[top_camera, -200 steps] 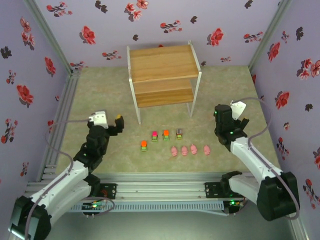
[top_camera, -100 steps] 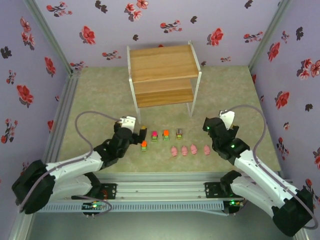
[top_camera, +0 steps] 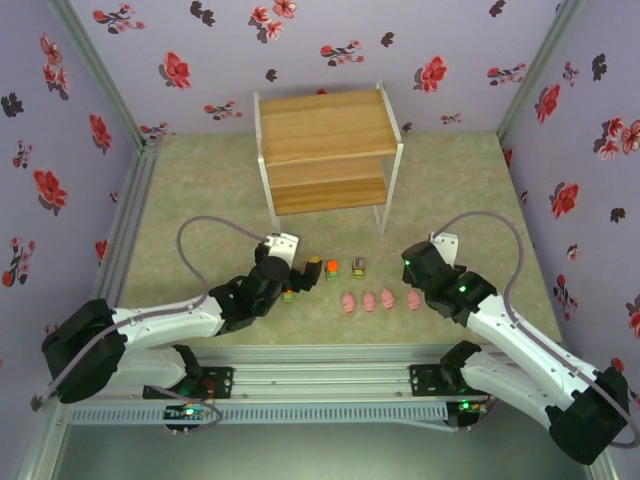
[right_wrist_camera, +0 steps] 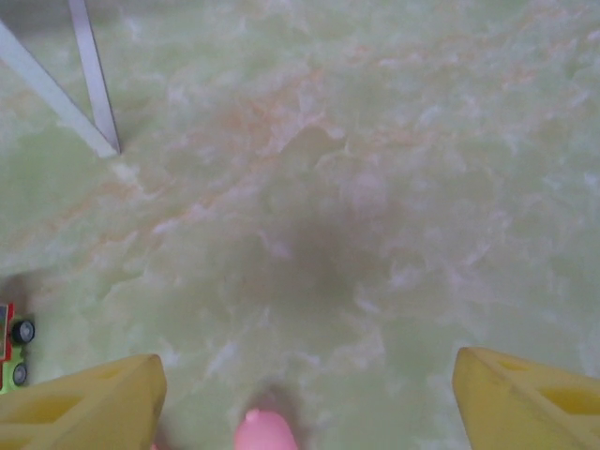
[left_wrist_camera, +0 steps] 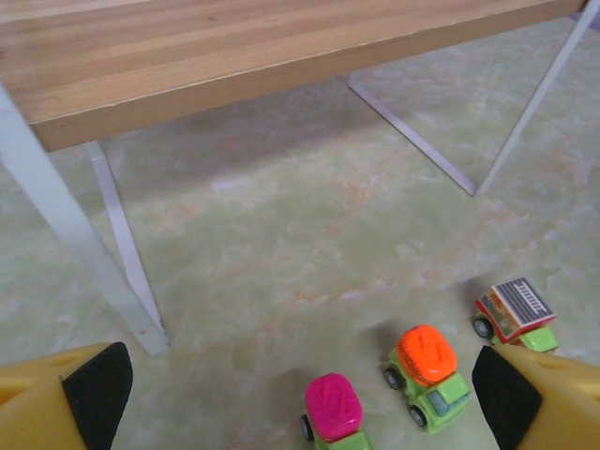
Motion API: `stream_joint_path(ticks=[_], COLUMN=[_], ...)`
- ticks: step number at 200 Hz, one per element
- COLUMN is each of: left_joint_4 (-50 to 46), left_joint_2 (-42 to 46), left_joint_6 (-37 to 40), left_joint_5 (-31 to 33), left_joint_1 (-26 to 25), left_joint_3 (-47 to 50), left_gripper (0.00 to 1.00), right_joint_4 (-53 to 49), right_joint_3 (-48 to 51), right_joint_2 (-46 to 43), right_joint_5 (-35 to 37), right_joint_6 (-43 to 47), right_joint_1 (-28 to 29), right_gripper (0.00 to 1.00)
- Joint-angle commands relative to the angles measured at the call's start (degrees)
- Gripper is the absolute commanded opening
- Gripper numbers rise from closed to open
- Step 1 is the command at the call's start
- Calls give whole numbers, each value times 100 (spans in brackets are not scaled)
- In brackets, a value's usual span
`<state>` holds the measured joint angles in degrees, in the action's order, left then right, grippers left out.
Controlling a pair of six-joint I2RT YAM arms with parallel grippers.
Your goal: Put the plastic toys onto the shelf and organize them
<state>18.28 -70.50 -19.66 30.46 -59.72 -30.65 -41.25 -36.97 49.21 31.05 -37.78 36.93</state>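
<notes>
Both your left fingers (left_wrist_camera: 66, 394) and right fingers (right_wrist_camera: 84, 403) are wide open, holding nothing. Your toys (top_camera: 368, 299) sit on the surface (top_camera: 200, 180) in front of the shelf (top_camera: 320, 130), close to your fingers.

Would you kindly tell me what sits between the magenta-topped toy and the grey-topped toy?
An orange-topped toy truck stands between the magenta-topped toy and the grey-topped toy, apart from both, as the left wrist view shows.
</notes>
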Motion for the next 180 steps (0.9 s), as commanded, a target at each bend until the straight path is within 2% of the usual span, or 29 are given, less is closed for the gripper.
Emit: stream_joint_path(ticks=[1, 34, 64, 108, 126, 180], left_joint_4=[-223, -470, -548, -611, -681, -765], left_joint_2=[-150, -432, -543, -569, -635, -936], left_joint_6=[-341, -398, -446, -460, -494, -592], left_joint_5=[95, -38, -71, -69, -115, -675], left_joint_1=[-83, -219, -250, -250, -250, -250], left_joint_3=[-331, -612, -703, -749, -810, -1012], left_gripper=[96, 92, 91, 91, 91, 90], right_joint_4=[-419, -623, -748, -729, -568, -252], right_joint_3=[-15, 58, 149, 345, 444, 388], right_joint_2=[26, 106, 204, 287, 477, 1080], right_joint_5=[-453, -745, -1026, -1154, -1481, -1444], right_joint_6=[-266, -428, -717, -970, -950, -854], right_joint_1=[64, 102, 173, 282, 297, 315], right_gripper=[77, 72, 65, 61, 58, 54])
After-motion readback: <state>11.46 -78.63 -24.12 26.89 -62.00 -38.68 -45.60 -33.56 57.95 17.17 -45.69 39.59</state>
